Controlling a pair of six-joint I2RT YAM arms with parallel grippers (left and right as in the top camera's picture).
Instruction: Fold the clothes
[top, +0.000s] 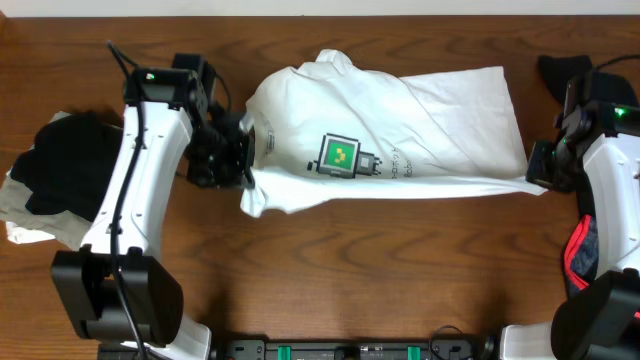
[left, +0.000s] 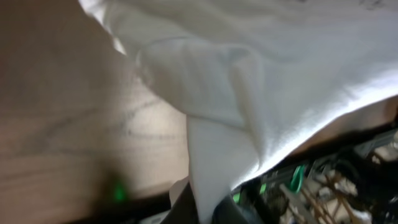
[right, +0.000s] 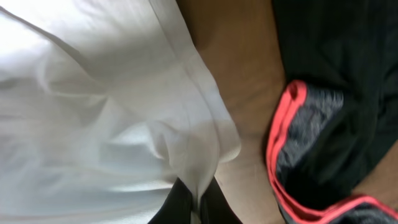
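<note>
A large white T-shirt (top: 420, 120) lies stretched across the middle of the wooden table, its green logo (top: 340, 155) facing up. My left gripper (top: 245, 160) is shut on the shirt's left end; in the left wrist view white cloth (left: 249, 93) runs down into the gripper (left: 208, 208). My right gripper (top: 540, 172) is shut on the shirt's right edge. In the right wrist view its dark fingers (right: 175, 208) pinch a fold of the white cloth (right: 93, 112). A black, red-trimmed garment (right: 329, 124) lies just to the right of that grip.
A heap of black clothes (top: 65, 165) rests on a pale cloth (top: 25, 225) at the table's left side. The black, red-trimmed garment (top: 582, 250) sits by the right arm's base. Another dark item (top: 555, 75) lies at the back right.
</note>
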